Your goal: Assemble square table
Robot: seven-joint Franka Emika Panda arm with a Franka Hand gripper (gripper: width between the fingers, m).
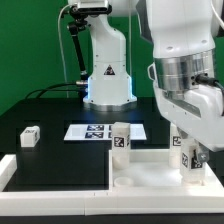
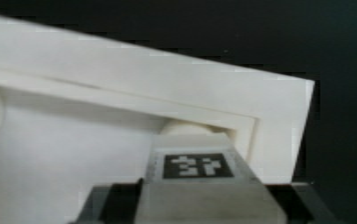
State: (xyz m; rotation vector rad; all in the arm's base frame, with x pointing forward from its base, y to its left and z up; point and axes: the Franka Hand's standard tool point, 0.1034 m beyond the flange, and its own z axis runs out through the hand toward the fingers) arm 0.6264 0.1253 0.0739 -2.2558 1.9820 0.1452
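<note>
On the black table point(image 1: 45, 112), the gripper point(image 1: 191, 160) is clamped on a tagged leg point(image 2: 201, 165) at the square tabletop's point(image 1: 140, 172) corner socket point(image 2: 193, 128).

Exterior: mid-range, slightly raised, facing robot base point(image 1: 108, 75) across worktop point(image 1: 50, 122). Wrist: close, looking past end effector point(image 2: 196, 203). Both show tabletop point(image 1: 150, 172) corner, leg point(image 1: 187, 160).

I read the tabletop point(image 2: 104, 110) as white moulded plastic, smooth, matt with a faint sheen along its raised lip. The leg point(image 2: 196, 165) looks the same white plastic; its tag is flat black-and-white print, no glare. On the tool point(image 2: 196, 205), the fingers point(image 2: 118, 203) appear dark and dull, material unclear. The surface point(image 1: 50, 115) is black and matt. The marker board point(image 1: 95, 131) looks like thin matt white sheet. Arm housing point(image 1: 180, 30): glossy white plastic, with a bright metal collar point(image 1: 188, 70). Backdrop point(image 1: 25, 50) looks like green cloth.
</note>
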